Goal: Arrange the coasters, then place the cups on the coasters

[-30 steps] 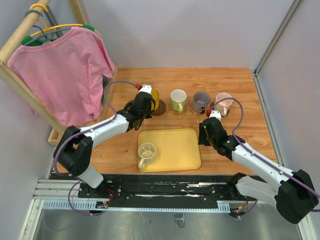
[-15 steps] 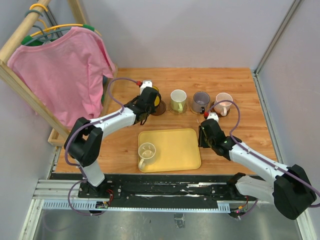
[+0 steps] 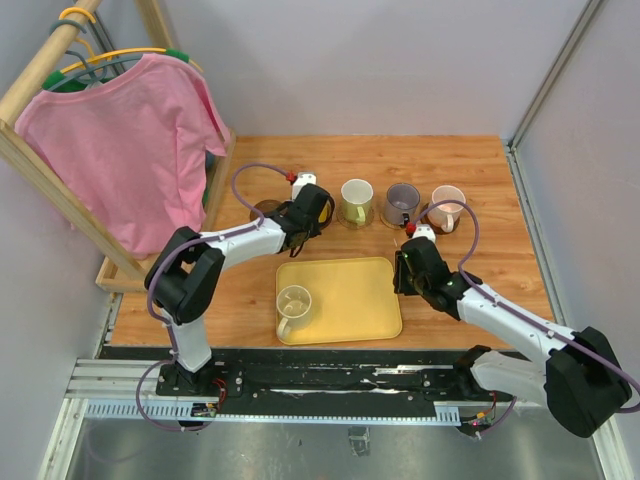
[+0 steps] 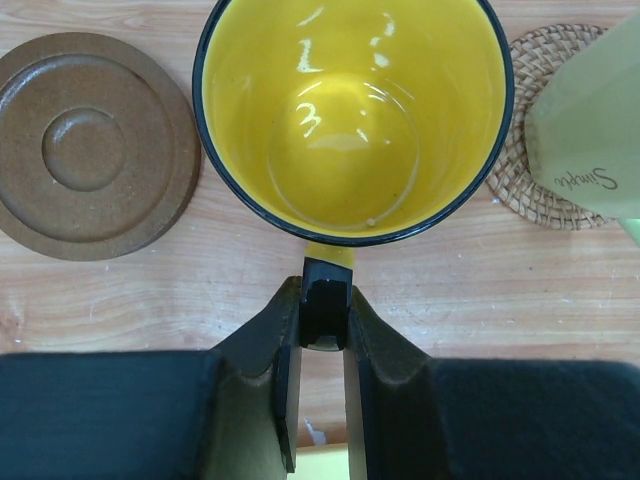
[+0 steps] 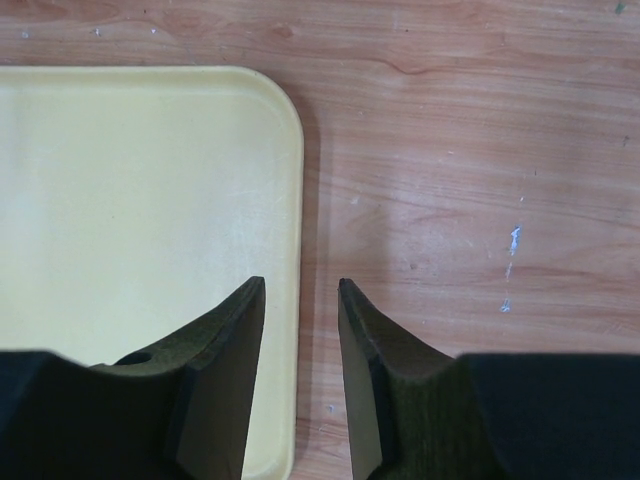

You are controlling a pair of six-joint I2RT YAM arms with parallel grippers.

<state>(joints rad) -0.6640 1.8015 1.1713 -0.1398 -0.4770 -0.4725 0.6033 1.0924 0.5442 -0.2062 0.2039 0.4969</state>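
Left gripper [image 4: 323,305]: fingers are clamping the dark handle [image 4: 325,290] of a round yellow-glazed mug with a dark rim [image 4: 355,110]
Yellow mug position: it is over a dark brown coaster between two other coasters; cannot tell whether it is resting on the coaster or lifted
Left of it: a dark brown round ridged coaster [image 4: 95,145] is lying flat on the wooden table [image 3: 480,180], just beside the mug and carrying nothing
Right of it: a tan woven round coaster [image 4: 535,190] is sitting under a pale beige-green mug [image 4: 590,110]
Writing: script on the pale mug's side is reading roughly "Simple"; last letters unclear
Rest of back row: a grey-purple mug [image 3: 402,203] and a pale pink mug [image 3: 447,207] are standing to the right of the pale one
Right gripper [image 5: 300,290]: fingers are standing apart, holding nothing, straddling the right rim of the yellow rectangular plastic tray [image 5: 150,200]; contact with the rim cannot be told
Tray load: a translucent yellowish handled cup [image 3: 294,305] is standing at the tray's near left corner
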